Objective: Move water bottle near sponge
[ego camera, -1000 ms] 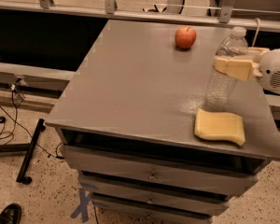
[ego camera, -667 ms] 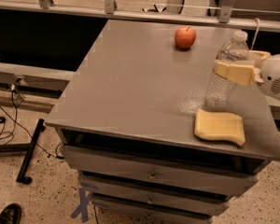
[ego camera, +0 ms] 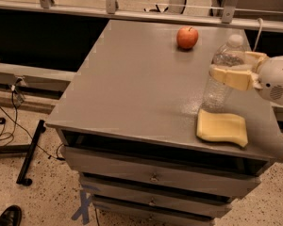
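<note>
Reaching in above the far right of the sponge, my claw is letting go of the water bottle high on its ribbed body, just under the white cap. One pale finger is at the near side and the other at the far side, and the claw is opening around the bottle rather than gripping it. The bottle is upright just behind the sponge's far edge, its lower end down at the counter. I cannot tell whether its base is resting there or hanging slightly above it. The apple is sitting well beyond the sponge, toward the counter's back edge, out of my way.

As I judge it, the bottle is already about where it belongs, so I am thinking about releasing it cleanly. I am planning to keep spreading the fingers evenly so neither one drags the light, tall bottle over onto the sponge, and to back away sideways.
</note>
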You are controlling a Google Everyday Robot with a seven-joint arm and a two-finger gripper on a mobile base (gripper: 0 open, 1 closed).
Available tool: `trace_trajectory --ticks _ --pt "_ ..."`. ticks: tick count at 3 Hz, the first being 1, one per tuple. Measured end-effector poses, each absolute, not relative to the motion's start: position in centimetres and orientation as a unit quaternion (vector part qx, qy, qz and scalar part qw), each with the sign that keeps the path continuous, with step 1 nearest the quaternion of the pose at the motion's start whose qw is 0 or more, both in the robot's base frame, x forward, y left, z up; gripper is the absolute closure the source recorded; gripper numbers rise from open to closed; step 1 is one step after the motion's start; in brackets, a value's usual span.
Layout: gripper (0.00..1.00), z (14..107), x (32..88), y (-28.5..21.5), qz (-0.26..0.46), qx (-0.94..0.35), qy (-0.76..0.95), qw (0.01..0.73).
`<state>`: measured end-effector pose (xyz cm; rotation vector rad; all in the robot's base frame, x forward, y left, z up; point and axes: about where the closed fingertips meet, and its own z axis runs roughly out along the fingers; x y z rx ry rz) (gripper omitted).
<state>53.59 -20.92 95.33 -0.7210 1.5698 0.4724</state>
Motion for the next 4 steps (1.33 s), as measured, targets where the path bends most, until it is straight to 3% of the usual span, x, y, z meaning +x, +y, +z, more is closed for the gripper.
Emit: trace_trajectory --ticks 2,3,4 --pt "0.15 94.2 53.2 -19.3 0.216 -0.347 0.676 0.613" --pt "0.00 93.3 53.0 -18.8 0.222 -0.352 0.679 0.605" --pt "0.00 92.7 52.9 -18.6 0.224 -0.352 0.684 0.598"
